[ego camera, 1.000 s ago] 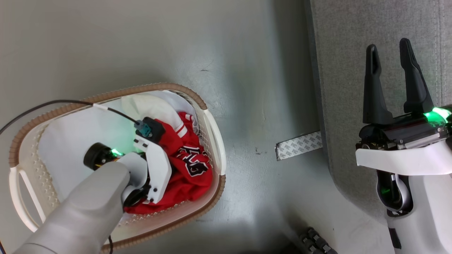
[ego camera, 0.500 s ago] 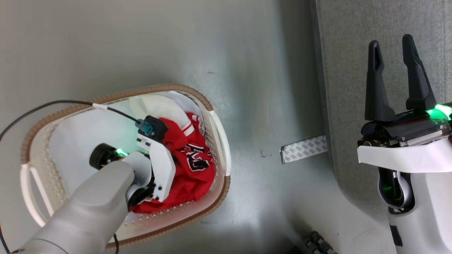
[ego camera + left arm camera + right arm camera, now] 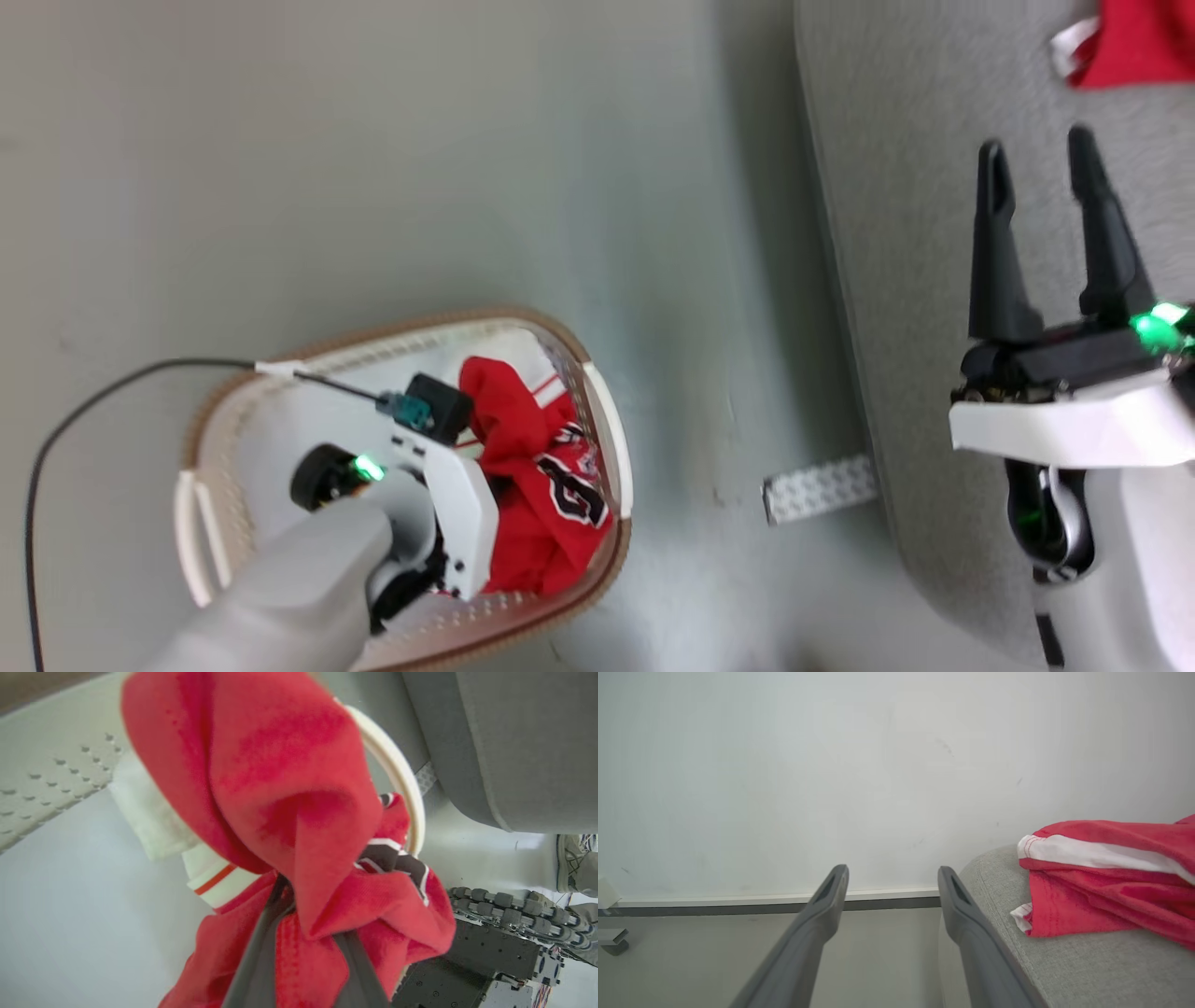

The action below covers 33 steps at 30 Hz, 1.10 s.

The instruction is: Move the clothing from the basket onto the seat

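Looks roughly halfway: one red garment (image 3: 1111,882) already lies on the seat (image 3: 915,233). The jersey (image 3: 537,485) is in the basket (image 3: 605,420), left pincer (image 3: 310,914) pinching it, so it needs carrying over. The right pincer (image 3: 1041,187) is spread, empty.

The red jersey (image 3: 523,551) in the basket (image 3: 611,439) carried black block figures edged in white. Folds hid most of them, and only one curved digit, perhaps a 2, could be made out. Smaller lettering above it was too crumpled to read. The left wrist view caught a scrap of the same print, illegible. The tape strip (image 3: 819,487) on the floor (image 3: 467,187) bore a repeated grey print, too small to read.
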### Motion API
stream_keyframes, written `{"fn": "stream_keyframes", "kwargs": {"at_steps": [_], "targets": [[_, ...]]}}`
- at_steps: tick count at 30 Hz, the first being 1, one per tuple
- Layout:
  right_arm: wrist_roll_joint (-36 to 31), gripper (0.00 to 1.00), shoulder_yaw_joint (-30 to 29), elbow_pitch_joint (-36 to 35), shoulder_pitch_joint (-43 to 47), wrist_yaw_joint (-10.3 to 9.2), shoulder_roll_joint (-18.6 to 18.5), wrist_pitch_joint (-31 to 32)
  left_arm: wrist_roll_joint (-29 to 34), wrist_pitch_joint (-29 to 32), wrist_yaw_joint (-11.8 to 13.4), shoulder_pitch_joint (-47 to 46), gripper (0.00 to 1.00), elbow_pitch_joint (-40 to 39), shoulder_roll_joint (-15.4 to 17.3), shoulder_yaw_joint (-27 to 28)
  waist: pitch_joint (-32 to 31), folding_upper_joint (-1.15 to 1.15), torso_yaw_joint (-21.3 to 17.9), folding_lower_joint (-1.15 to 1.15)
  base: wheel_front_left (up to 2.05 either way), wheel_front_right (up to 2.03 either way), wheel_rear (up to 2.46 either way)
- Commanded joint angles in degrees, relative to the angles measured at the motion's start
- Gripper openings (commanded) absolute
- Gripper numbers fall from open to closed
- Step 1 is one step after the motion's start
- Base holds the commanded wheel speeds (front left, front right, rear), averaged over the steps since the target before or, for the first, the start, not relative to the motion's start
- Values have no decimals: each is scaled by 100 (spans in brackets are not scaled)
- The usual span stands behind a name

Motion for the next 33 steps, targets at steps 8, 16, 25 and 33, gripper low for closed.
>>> {"fn": "stream_keyframes", "kwargs": {"at_steps": [8, 16, 25, 33], "targets": [[-171, 100, 43, 152, 647, -13, -4, -10, -165, -1259, 8, 551, 0, -454, 100, -132, -1725, 0, 464, 0, 0, 0, 0], [-81, 100, 69, 366, 1290, -13, -4, -9, -132, -1743, 78, 841, 0, -1135, 165, 37, -2709, 0, 879, 0, 0, 0, 0], [-109, 100, 300, 565, 1684, -13, -10, 17, 51, -1840, 650, 897, 0, -2493, 478, 526, -3512, 0, 1107, 0, 0, 0, 0], [9, 100, 485, 587, 1840, -13, -27, 69, -49, -1749, 1105, 639, 0, -3586, 834, 973, -3779, 0, 1173, 0, 0, 0, 0]]}}
